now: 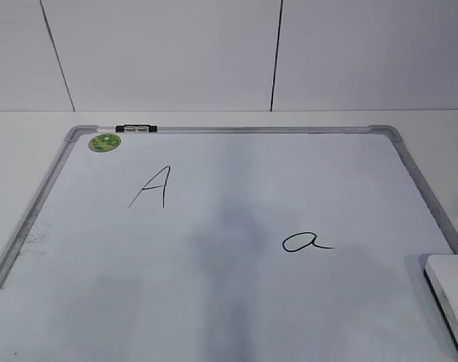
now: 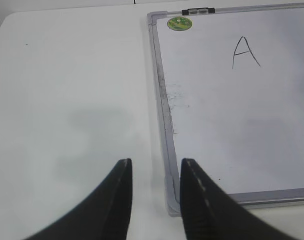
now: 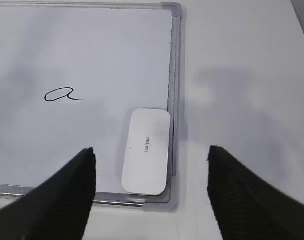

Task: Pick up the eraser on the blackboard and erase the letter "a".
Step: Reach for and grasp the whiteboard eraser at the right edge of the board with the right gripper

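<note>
The blackboard (image 1: pixel 236 302) is a white dry-erase board in a grey frame, lying flat on the table. The letter "a" (image 1: pixel 307 241) is written in black right of its middle; the right wrist view also has the letter "a" (image 3: pixel 61 94). The white eraser (image 3: pixel 146 151) lies on the blackboard (image 3: pixel 91 60) in its near right corner, against the frame, and the eraser (image 1: pixel 451 290) shows at the right edge of the exterior view. My right gripper (image 3: pixel 150 152) hovers above it, open wide, empty. My left gripper (image 2: pixel 154 165) is open over the blackboard's (image 2: pixel 232 130) near left corner, holding nothing.
A capital "A" (image 1: pixel 154 186) is drawn on the board's left part. A green round sticker (image 1: pixel 105 142) sits in the far left corner, next to a black clip (image 1: pixel 136 129) on the frame. Bare white table (image 2: pixel 66 100) surrounds the board, with a wall behind.
</note>
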